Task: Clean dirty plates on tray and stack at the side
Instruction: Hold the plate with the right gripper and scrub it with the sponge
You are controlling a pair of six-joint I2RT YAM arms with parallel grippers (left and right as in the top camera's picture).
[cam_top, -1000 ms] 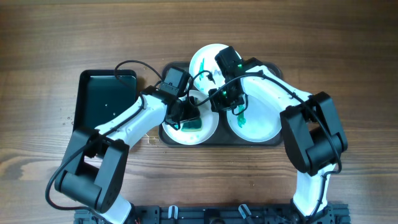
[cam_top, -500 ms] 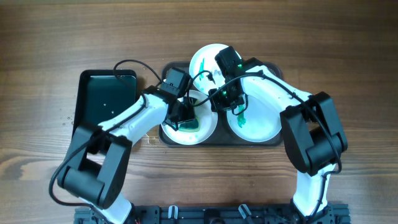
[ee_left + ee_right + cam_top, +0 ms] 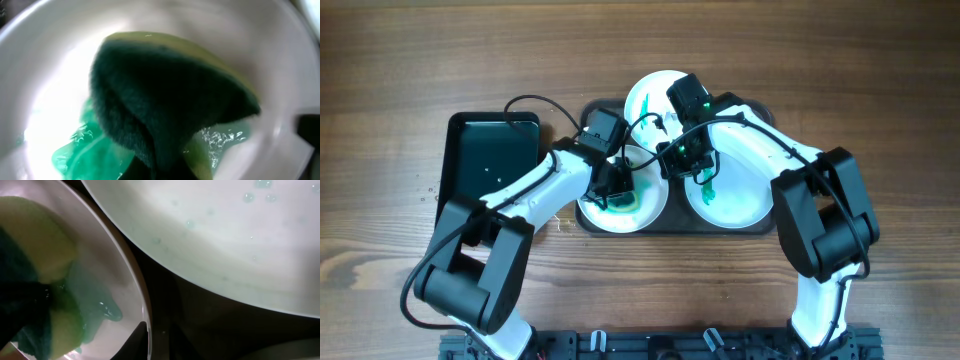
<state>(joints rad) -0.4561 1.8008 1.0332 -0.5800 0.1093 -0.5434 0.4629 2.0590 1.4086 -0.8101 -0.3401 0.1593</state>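
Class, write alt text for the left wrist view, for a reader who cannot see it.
A dark green scouring sponge with a yellow back fills the close-up, pressed into a white plate over a smear of teal-green liquid.

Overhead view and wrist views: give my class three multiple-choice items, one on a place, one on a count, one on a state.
1. Where is the sponge? A in the top plate; B in the left plate; C in the right plate.
2. How many white plates sit on the tray? A one; B two; C three.
3. The plate under the sponge is: A dry and clean; B wet with teal-green liquid; C upside down.
1 B, overhead its yellow-green block lies there. 2 C, three white rounds sit inside the dark rim. 3 B, the left wrist view shows a glossy green pool.
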